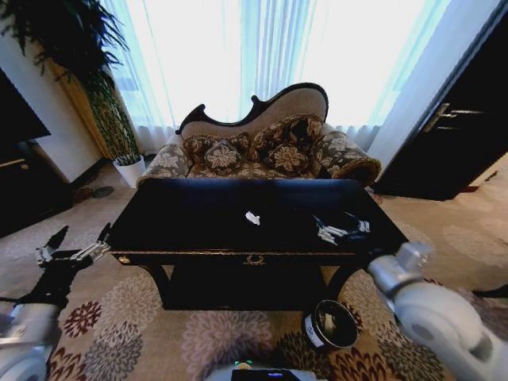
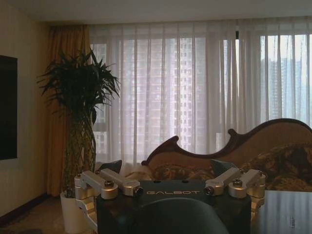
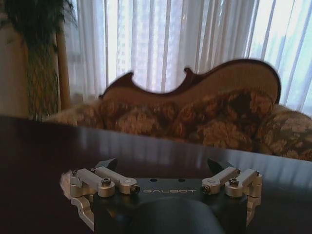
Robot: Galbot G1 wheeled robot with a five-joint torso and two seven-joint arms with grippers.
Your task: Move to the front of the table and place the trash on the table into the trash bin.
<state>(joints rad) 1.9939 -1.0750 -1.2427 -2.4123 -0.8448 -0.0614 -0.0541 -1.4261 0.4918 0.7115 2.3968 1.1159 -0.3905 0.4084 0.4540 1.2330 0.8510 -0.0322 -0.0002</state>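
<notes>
A: Where does the robot stand relative to the desk [image 1: 198, 226]?

B: Squarely before its long front edge, the gold emblem near the middle of the head view. A floral sofa [image 1: 262, 147] sits behind the desk, curtained windows beyond it, and a tall potted plant [image 1: 111, 119] to the robot's left.

A: What pose does each arm take?

B: The left arm reaches forward beside the desk's left end, off the top and above the patterned carpet. The left gripper [image 1: 79, 240] has its 2 fingers spread wide with nothing between them; in the left wrist view the same gripper [image 2: 170, 175] points toward the sofa and the curtains. The right arm extends from the lower right, its pale wrist joint near the desk's front right corner. The right gripper [image 1: 343, 225] hovers over the right part of the desk top, fingers wide apart and holding nothing. In the right wrist view this gripper [image 3: 163, 168] sits low above the glossy surface, aimed at the sofa back.

A: Where are the task's things?

B: 1 small white scrap [image 1: 252, 217] lies near the middle of the desk top, well apart from both grippers. The right wrist view shows a pale fuzzy bit at the gripper's edge, too unclear to identify. The trash bin [image 1: 329, 325] stands upright on the carpet in front of the desk's right half, below the right arm.
</notes>
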